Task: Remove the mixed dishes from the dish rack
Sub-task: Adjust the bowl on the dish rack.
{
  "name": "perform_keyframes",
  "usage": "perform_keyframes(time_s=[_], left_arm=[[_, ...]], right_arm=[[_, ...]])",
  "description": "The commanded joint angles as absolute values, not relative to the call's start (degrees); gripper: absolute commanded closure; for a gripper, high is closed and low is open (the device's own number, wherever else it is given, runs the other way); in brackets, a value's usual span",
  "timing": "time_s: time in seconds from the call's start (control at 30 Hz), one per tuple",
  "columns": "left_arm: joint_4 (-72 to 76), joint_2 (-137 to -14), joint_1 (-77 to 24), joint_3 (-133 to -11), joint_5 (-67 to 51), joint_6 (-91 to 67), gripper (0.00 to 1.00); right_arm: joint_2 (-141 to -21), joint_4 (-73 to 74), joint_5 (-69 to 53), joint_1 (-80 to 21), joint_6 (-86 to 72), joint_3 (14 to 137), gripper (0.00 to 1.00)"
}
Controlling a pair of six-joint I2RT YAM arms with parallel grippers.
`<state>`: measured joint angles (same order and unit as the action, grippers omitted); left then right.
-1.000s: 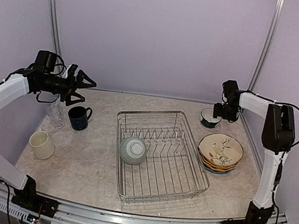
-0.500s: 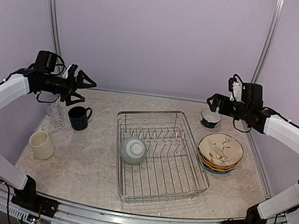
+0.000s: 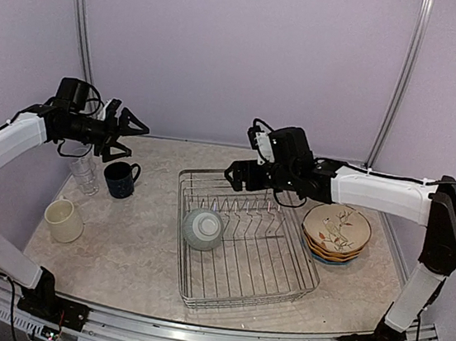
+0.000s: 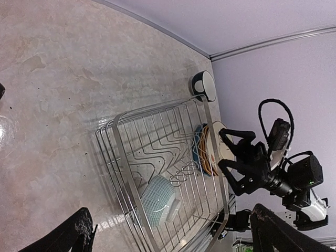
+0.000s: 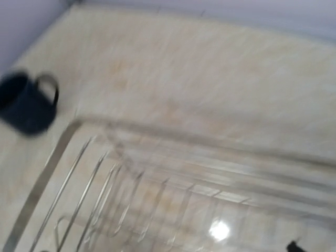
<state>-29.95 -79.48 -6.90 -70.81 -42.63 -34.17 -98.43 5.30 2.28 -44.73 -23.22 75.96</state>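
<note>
At the tabletop's (image 3: 135,251) left edge stand the cream mug (image 3: 64,221), a clear glass tumbler (image 3: 84,174) and the navy mug (image 3: 120,180), close together. The left hand (image 3: 134,144) hangs above them, fingers spread wide and empty. Bare surface separates the mugs from the dish rack (image 3: 250,261) at centre, which holds only a pale bowl (image 3: 203,228) by its left wall. The right hand (image 3: 233,174) hovers over the rack's far rim, fingers apart and empty. Stacked plates (image 3: 337,230) sit just beside the rack's right side, near the tabletop's right edge.
</note>
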Motion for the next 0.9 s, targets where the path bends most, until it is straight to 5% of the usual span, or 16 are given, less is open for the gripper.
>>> perform_keyframes(time_s=[0.0, 0.17, 0.87], left_arm=[[-31.4, -82.2, -9.4, -72.4, -42.8, -33.3, 0.01], [-34.4, -86.3, -13.4, -74.3, -43.1, -32.4, 0.02], [-43.7, -100.4, -22.3, -80.0, -40.7, -30.5, 0.05]], right_arm=[[-104.6, 14.0, 6.1, -49.9, -18.1, 82.1, 0.12], [-107.1, 17.9, 6.8, -54.1, -15.7, 84.6, 0.23], [-107.7, 20.8, 12.1, -60.1, -17.6, 77.9, 0.28]])
